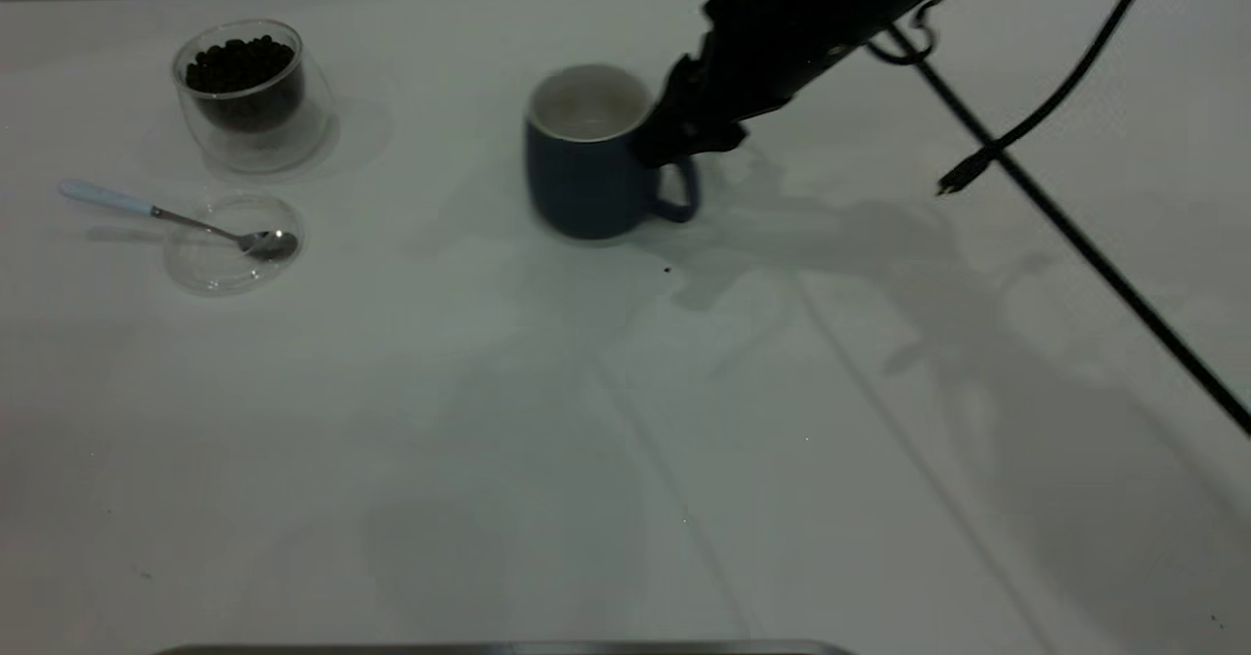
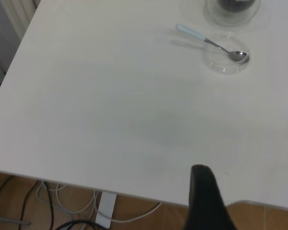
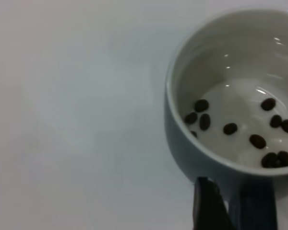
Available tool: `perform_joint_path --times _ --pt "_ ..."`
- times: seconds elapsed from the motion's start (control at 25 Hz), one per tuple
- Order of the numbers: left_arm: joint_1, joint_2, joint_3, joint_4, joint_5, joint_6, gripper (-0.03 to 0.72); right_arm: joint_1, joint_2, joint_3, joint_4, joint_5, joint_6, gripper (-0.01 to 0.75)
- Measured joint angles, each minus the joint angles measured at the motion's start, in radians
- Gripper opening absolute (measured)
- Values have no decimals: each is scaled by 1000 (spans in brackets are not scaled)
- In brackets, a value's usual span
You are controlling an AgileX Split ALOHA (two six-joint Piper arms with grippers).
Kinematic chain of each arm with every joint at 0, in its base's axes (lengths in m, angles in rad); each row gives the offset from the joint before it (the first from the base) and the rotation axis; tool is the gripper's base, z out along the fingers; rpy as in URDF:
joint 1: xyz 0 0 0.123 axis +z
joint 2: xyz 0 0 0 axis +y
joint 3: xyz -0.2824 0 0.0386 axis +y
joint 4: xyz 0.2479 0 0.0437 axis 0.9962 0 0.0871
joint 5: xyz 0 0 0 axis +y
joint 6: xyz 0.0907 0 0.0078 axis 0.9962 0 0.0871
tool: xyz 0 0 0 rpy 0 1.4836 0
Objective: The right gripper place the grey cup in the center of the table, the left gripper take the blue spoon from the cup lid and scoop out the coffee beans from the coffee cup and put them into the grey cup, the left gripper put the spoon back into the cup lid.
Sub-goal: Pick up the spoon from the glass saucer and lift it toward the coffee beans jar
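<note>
The grey cup (image 1: pixel 586 176) stands upright near the middle of the table (image 1: pixel 625 420), handle toward the right arm. My right gripper (image 1: pixel 684 142) reaches down over that handle. In the right wrist view the right gripper (image 3: pixel 252 211) is open, one finger (image 3: pixel 206 206) beside the handle with a thin gap. Several coffee beans (image 3: pixel 230 128) lie in the grey cup (image 3: pixel 182 143). At far left the coffee cup (image 1: pixel 249 98) holds coffee beans (image 1: pixel 239 61). The blue spoon (image 1: pixel 171 215) rests with its bowl in the cup lid (image 1: pixel 230 249). My left gripper (image 2: pixel 201 191) hovers by the table edge, far from the blue spoon (image 2: pixel 206 39) and cup lid (image 2: pixel 225 62).
A black cable (image 1: pixel 1036 117) dangles from the right arm and a thin black rod (image 1: pixel 1075 235) slants across the table's right side. A dark speck (image 1: pixel 668 269) lies just in front of the mug. The table's edge (image 2: pixel 86 184) and floor cables show in the left wrist view.
</note>
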Motion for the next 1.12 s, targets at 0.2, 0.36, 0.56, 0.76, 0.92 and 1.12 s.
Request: perform_joint_path --times 0.2,0.36,0.56,0.76,0.92,1.12 --pt "0 0 0 0 0 0 534 56 22 0 107 -5 -64 402" --pt "0 0 0 0 0 1 534 46 20 0 115 -18 -68 402" --pt "0 0 0 0 0 2 534 -8 -33 0 1 -28 50 402" --pt "0 0 0 0 0 2 534 -57 -205 0 -315 140 389 402" --pt "0 0 0 0 0 2 534 -81 -396 0 -612 446 716 402" --pt "0 0 0 0 0 2 534 -201 -659 6 -798 655 1041 402"
